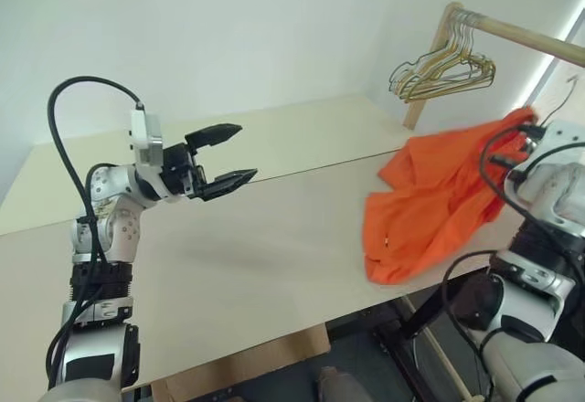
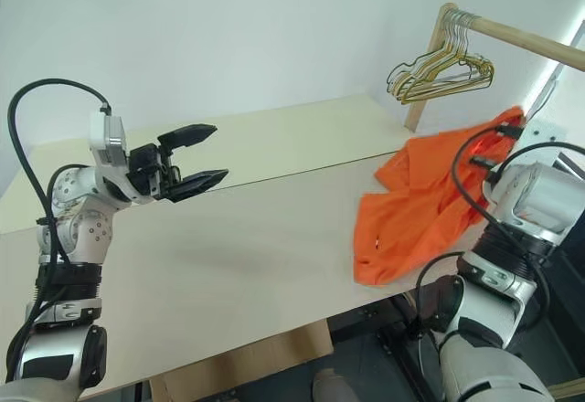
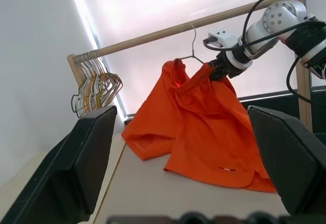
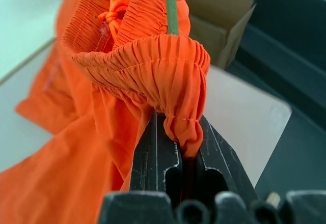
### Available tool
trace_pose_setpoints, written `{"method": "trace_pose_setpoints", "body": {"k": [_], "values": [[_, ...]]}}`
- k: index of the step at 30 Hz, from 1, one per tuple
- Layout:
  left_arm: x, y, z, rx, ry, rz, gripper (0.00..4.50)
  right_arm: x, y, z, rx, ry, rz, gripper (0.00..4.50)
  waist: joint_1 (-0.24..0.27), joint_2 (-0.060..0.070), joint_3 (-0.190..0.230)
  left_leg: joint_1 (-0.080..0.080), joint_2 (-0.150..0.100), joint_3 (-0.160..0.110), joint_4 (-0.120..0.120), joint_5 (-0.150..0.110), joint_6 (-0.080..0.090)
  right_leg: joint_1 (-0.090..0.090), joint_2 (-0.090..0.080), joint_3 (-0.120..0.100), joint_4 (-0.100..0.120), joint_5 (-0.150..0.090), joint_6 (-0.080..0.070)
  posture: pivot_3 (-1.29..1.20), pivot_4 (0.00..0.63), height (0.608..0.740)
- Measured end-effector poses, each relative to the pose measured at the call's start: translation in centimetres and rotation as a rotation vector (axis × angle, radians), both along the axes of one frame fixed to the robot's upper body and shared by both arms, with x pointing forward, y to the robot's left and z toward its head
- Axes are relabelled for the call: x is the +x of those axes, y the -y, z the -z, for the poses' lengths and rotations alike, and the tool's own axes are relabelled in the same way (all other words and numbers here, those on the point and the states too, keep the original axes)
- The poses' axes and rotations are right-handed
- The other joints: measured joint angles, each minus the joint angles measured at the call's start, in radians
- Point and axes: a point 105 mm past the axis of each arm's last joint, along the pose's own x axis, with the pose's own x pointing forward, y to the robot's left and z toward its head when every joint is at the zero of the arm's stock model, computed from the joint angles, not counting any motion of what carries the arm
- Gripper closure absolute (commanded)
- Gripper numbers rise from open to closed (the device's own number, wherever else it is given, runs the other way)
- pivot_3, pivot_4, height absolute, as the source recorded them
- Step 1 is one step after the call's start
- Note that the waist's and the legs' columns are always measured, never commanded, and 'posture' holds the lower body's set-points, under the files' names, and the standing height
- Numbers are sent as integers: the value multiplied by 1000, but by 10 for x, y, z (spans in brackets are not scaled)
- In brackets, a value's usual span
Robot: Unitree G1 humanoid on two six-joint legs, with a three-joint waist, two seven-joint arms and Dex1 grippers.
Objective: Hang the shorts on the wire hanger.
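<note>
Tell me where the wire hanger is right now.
The wire hanger is at the robot's right, its hook rising out of the shorts below the wooden rail, beside the right gripper, which is shut on the waistband.

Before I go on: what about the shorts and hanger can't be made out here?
- Wire hanger: in the left wrist view the shorts cover all but its hook, neck and the tops of its shoulders.
- Right gripper: whether it pinches the wire too is hidden by the waistband, right wrist view.
</note>
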Motion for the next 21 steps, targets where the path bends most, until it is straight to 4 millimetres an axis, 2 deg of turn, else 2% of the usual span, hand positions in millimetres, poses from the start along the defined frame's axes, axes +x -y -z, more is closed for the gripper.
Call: {"method": "trace_pose_setpoints", "body": {"k": [4, 9, 11, 21], "values": [[-4, 0, 3, -5, -21, 5, 49, 13, 2, -12, 19, 38, -14, 4500, -9, 0, 0, 1, 0, 0, 0, 0, 0, 1, 0, 0, -1, 0, 0, -165, 0, 740], [-7, 1, 4, 14, -24, 13, 49, 26, 28, -42, 78, 134, 16, 4500, -10, 4, 2, 1, -1, 1, -2, 0, 0, 1, 0, 1, -2, 0, 0, -166, 0, 740], [-7, 1, 4, 15, -25, 13, 49, 30, 35, -47, 122, 169, 34, 4500, -11, 4, 2, 2, -1, 4, -3, 0, 0, 2, 0, 1, -3, 0, 0, -166, 0, 740], [-7, 4, 4, 19, -26, 13, 49, 40, 56, -26, 313, 223, 95, 4500, -12, 4, 3, 2, -1, 11, -5, 0, 0, 2, 0, 4, -6, -1, 1, -152, 0, 740]]}}
